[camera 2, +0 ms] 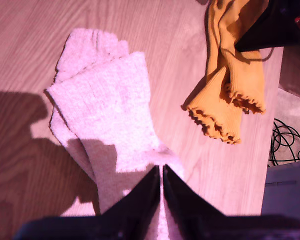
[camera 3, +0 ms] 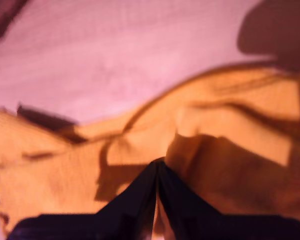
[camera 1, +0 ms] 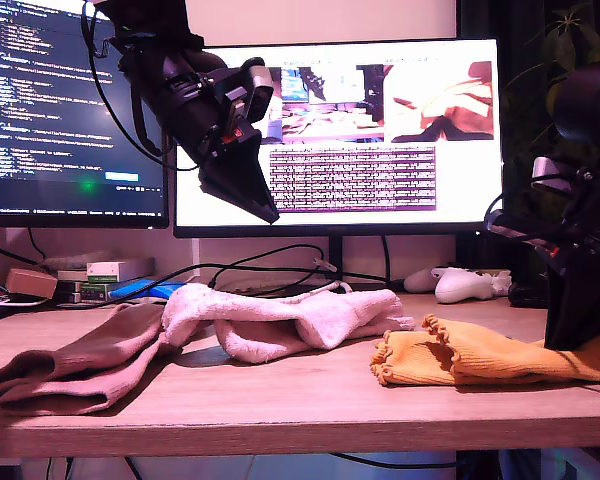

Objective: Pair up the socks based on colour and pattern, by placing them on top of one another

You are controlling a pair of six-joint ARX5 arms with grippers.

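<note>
Orange socks (camera 3: 200,135) under closed second hand (camera 3: 157,165)

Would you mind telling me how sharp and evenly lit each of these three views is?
Exterior view: in focus with a pink cast, the monitor glowing behind my first hand, which shows as a silhouette. First wrist view: sharp, with hard sunlight and a dark shadow crossing the white socks. Second wrist view: soft and blurred, the orange socks filling it, streaked with shadow.
</note>
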